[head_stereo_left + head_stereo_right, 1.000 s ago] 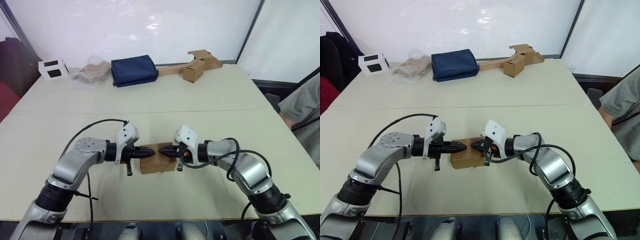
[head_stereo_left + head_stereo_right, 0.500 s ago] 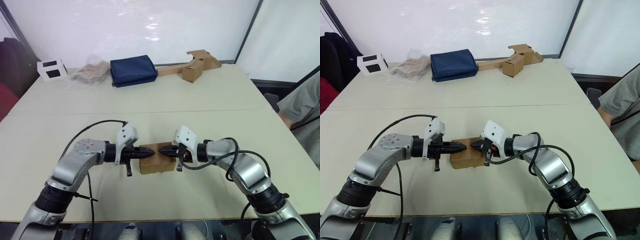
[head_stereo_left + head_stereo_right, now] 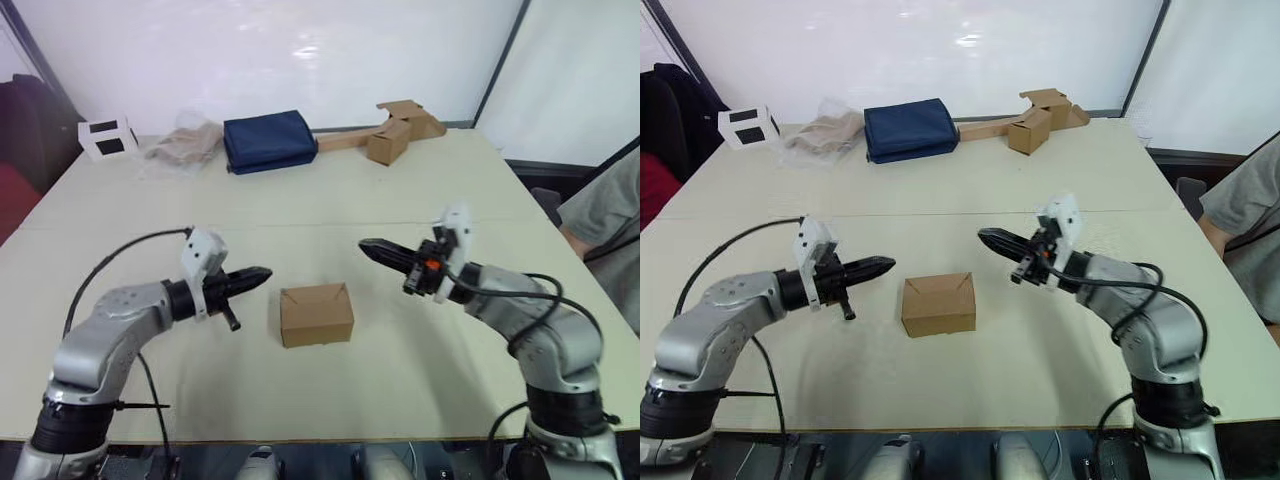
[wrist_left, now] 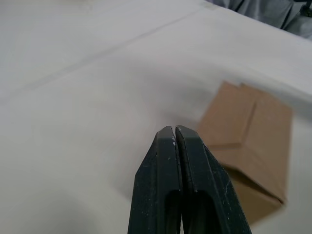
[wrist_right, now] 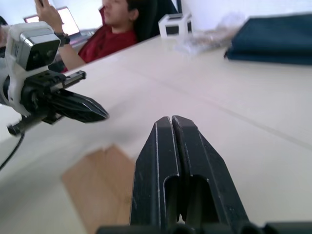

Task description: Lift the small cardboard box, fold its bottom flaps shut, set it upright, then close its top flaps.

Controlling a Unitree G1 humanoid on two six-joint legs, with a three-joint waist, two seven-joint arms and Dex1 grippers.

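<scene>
Small cardboard box (image 3: pixel 316 314) sits closed between pinched-together fingers (image 4: pixel 175 146)

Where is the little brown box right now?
The small cardboard box sits on the table, between the left gripper and the right gripper, touching neither.

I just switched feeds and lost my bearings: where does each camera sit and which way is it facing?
Head stereo pair: faces forward and down over the table; left claw and right claw flank the small cardboard box.
Left wrist: looks along its shut claw toward the box.
Right wrist: looks along its shut claw across the box toward the left claw.
All share the box.
</scene>
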